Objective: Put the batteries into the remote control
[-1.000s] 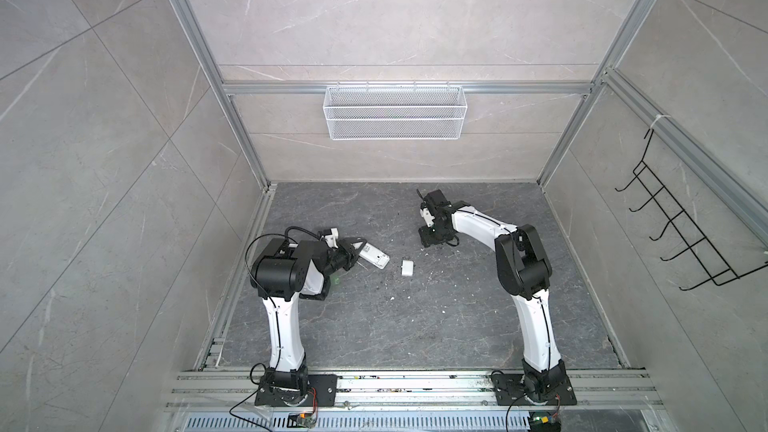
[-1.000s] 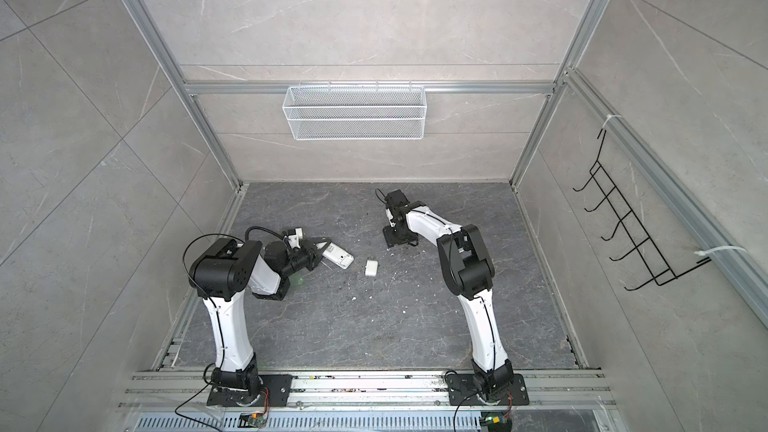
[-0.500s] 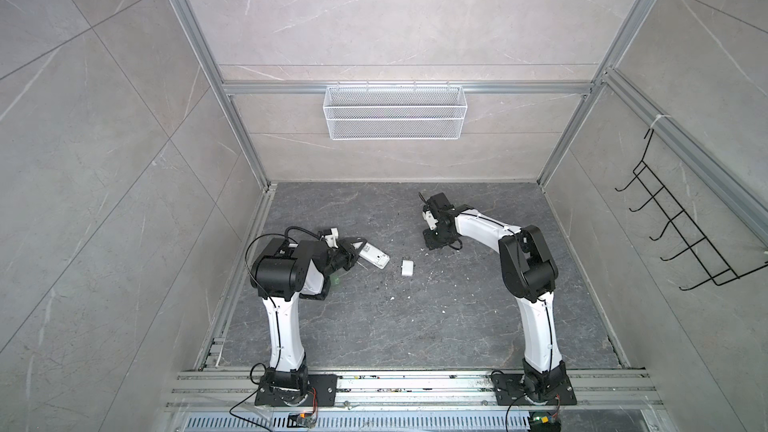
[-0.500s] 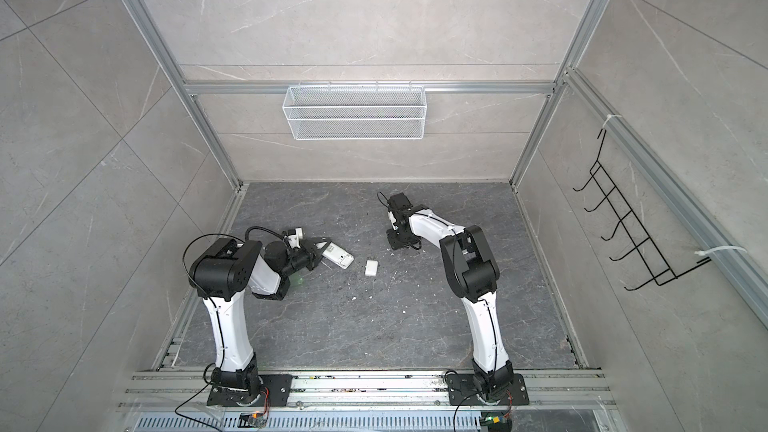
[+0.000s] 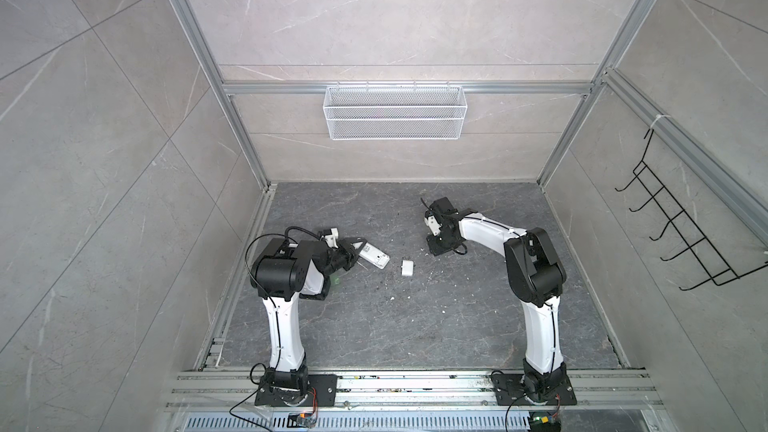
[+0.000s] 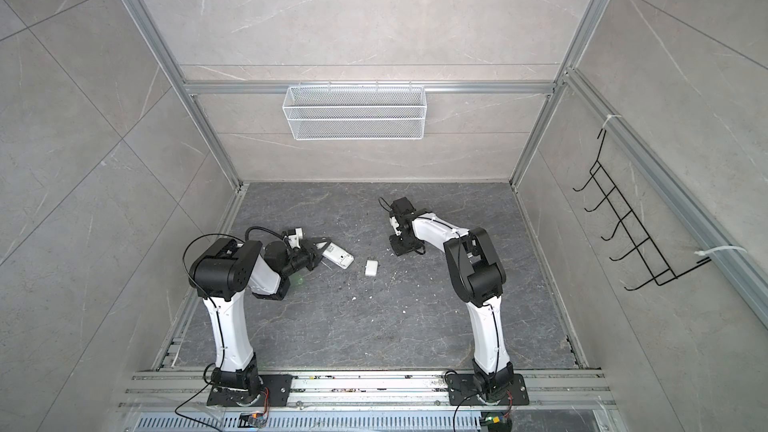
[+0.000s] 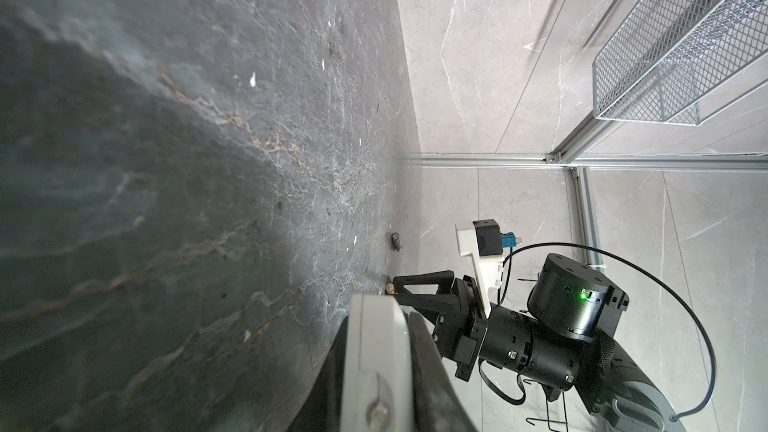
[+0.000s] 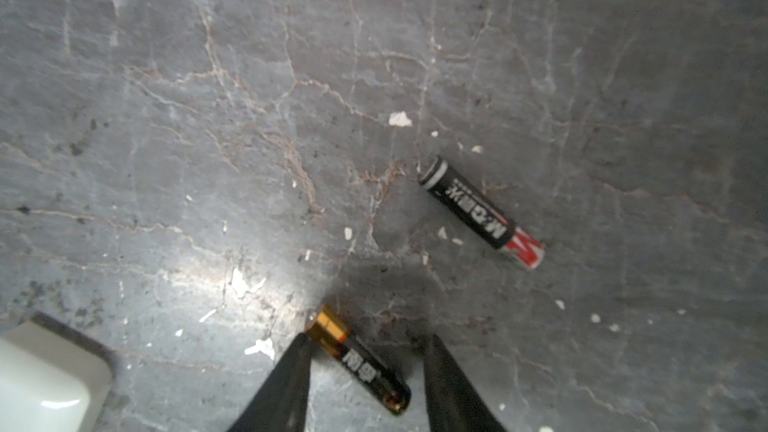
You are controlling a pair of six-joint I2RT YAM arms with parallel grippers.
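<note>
Top views: one remote point(image 5: 374, 257), its end clamped in the left gripper point(image 5: 358, 250) jaws; one cover point(image 5: 407, 268) near it on the worktop point(image 5: 374, 326).
Left wrist: remote point(image 7: 374, 359) clamped.
Right wrist: two batteries; red battery point(image 8: 482, 211) reads "M&G"; gold battery point(image 8: 359, 361), Chinese characters, lies between the right gripper point(image 8: 369, 340) jaws, which are apart.

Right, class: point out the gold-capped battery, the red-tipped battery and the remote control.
gold-capped battery point(image 8: 362, 364): right wrist view, middle of label.
red-tipped battery point(image 8: 473, 214): right wrist view, middle of body.
remote control point(image 5: 375, 257): in a top view, middle of white body.
</note>
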